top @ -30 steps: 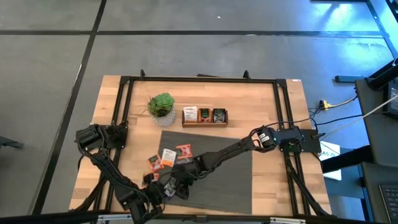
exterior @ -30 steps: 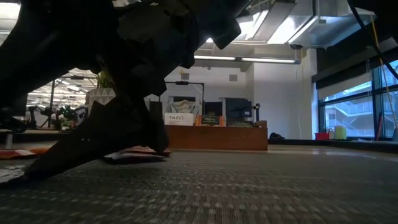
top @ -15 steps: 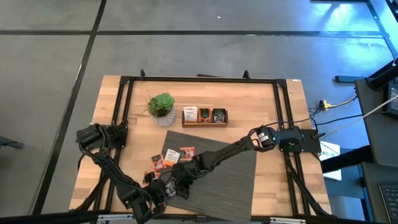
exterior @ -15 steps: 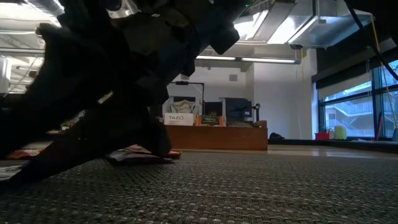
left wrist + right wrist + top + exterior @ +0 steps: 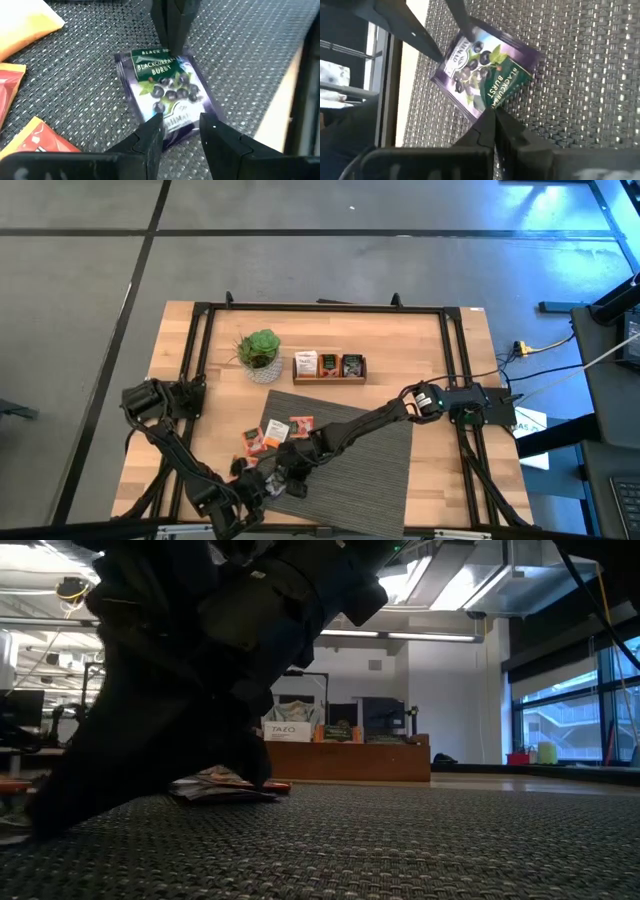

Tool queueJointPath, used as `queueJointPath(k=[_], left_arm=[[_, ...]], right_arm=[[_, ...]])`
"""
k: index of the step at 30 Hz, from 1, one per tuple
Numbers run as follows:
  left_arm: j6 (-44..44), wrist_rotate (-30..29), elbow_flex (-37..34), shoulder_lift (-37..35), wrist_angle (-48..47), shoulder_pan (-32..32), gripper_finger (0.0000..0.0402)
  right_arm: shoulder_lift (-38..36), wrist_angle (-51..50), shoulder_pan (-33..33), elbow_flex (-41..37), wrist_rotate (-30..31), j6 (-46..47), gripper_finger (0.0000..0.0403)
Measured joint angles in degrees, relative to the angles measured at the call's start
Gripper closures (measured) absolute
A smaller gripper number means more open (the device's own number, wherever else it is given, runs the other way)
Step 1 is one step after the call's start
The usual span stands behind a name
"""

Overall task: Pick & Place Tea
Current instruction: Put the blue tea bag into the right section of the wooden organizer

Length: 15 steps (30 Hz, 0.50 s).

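A purple tea sachet (image 5: pixel 165 95) printed with blackcurrants lies on the dark woven mat (image 5: pixel 360 470), near the mat's near left corner. My right gripper (image 5: pixel 491 120) is shut on its green-banded end. From the opposite side, my left gripper (image 5: pixel 181 131) stands open with the sachet's other end between its fingers; I cannot tell whether they touch it. Orange, red and white sachets (image 5: pixel 275 432) lie flat on the mat's far left part. My right gripper pinches the sachet's green-banded end (image 5: pixel 496 102) between its two fingers, at that edge's corner. The fingers slant down from the table's right. The sachet's body still lies on the mat, its held end slightly raised.
A brown wooden tray (image 5: pixel 328 366) with sachets in its compartments stands beyond the mat. A green potted plant (image 5: pixel 260 352) is to its left. A black frame (image 5: pixel 200 360) runs around the tabletop. Both arms cross above the mat's near left part.
My right gripper has shut on the purple sachet's green end without shifting its place. The mat has turned a little on the table, and the loose sachets have moved with it.
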Motion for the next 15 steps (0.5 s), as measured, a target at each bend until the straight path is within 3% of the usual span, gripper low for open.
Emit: queueJointPath(k=[8, 15], left_arm=[[1.21, -10.75, 0.02, -3.76, 0.02, -2.78, 0.0276], [1.69, -17.53, 0.02, -5.44, 0.24, -3.8, 0.0276]], right_arm=[[-8.78, -10.06, -0.09, 0.02, 4.77, -10.58, 0.04], [-20.25, -38.01, 0.61, 0.05, 21.74, -16.18, 0.0401]])
